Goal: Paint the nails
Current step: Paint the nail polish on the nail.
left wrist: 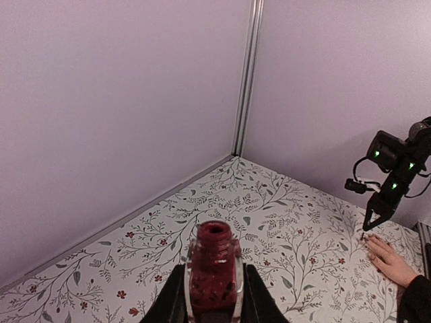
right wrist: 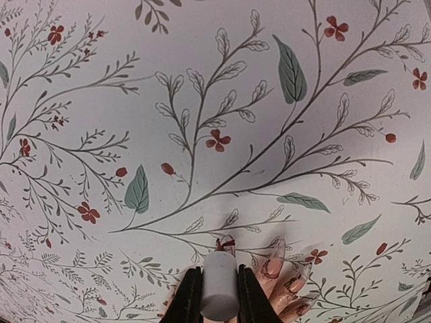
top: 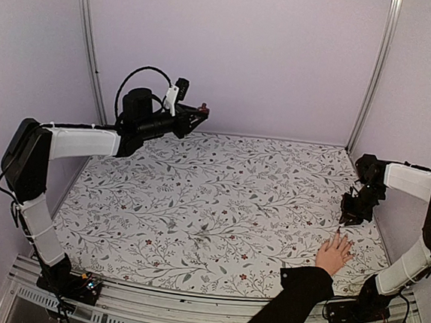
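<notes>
A light-skinned hand [top: 333,255] in a black sleeve lies flat at the near right of the table. Its long nails [right wrist: 277,258] show red smears. My right gripper [right wrist: 219,272] is shut on the white brush cap [right wrist: 219,296], right above the fingertips. The brush's red tip touches one nail [right wrist: 226,243]. From above, the right gripper [top: 351,216] hangs just beyond the fingers. My left gripper [left wrist: 214,268] is shut on the open dark-red bottle [left wrist: 214,272], held upright high over the table, slightly left of centre.
A floral-patterned cloth [top: 219,207] covers the table. Plain walls with metal corner posts [top: 90,45] close in the back and sides. The person's sleeve [top: 286,304] crosses the near edge between the arm bases.
</notes>
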Motion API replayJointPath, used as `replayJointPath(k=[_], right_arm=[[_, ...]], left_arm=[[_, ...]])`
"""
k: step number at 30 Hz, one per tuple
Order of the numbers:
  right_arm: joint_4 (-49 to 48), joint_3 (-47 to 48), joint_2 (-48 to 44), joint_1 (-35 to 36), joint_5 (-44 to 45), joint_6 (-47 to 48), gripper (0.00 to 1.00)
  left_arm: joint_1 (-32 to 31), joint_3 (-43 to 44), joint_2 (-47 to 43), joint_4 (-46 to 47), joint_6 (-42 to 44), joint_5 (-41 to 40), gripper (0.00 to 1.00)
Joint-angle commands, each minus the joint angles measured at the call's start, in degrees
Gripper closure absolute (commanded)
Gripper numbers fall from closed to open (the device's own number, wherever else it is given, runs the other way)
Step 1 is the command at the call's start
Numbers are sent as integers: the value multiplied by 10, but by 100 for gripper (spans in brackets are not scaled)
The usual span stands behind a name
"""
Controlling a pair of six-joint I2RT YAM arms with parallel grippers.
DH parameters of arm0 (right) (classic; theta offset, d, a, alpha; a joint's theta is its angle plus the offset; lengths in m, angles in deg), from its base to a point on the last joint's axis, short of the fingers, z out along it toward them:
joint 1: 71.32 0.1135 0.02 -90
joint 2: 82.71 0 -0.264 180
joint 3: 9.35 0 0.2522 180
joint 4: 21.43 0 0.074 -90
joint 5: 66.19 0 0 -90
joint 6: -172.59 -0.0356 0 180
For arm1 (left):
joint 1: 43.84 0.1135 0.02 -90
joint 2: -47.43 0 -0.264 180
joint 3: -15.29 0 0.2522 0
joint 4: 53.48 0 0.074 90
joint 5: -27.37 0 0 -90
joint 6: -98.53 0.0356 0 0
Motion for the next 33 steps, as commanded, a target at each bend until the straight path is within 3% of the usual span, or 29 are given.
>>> replayJointPath(k=[1, 14, 33], right_arm=[[-7, 20, 7, -2, 17, 5, 100], [21, 38, -20, -2, 18, 7, 100], [11, -9, -38, -2, -7, -3, 100]], left_arm=[[6, 11, 3, 11, -7, -2, 100], [7, -3, -7, 19, -13, 1, 100], [4, -16, -19, 22, -13, -2, 100]])
